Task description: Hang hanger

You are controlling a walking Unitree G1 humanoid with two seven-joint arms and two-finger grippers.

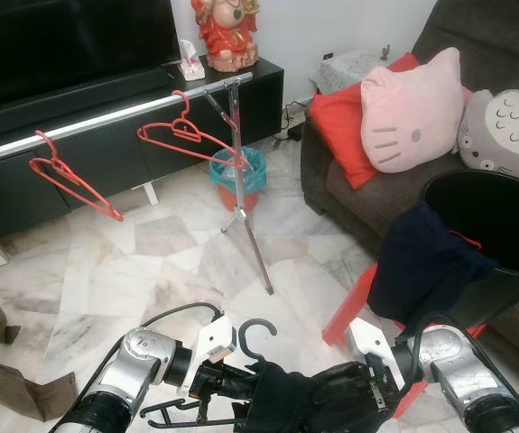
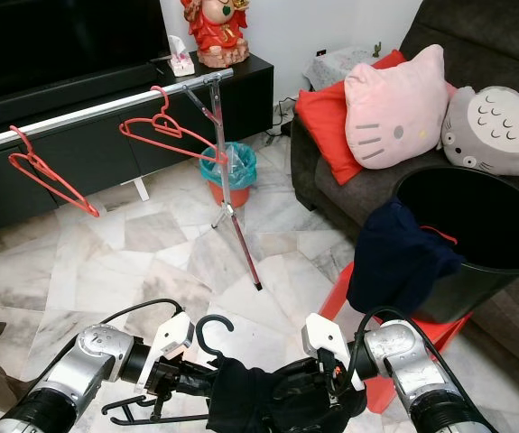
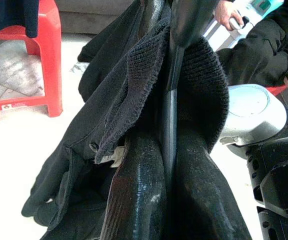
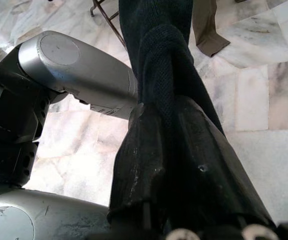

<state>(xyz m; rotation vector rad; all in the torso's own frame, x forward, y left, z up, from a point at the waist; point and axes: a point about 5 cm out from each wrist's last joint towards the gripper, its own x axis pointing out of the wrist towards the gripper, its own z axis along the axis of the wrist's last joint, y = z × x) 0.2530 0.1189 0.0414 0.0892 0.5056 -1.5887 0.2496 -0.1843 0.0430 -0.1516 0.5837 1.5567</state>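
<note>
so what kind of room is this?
Most likely a home living room: a dark sofa with cushions, a low black TV cabinet against the wall and a marble-tile floor. A clothes rail with red hangers stands in it.

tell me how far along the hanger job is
Done: two red hangers already hang on the silver rail. In hand: the left tool is shut on a black hanger, its hook pointing up, while the right tool is shut on the dark garment draped over it, low above the floor. Left: lift the black hanger up and hook it on the rail. More clothing hangs from the black bin.
</note>
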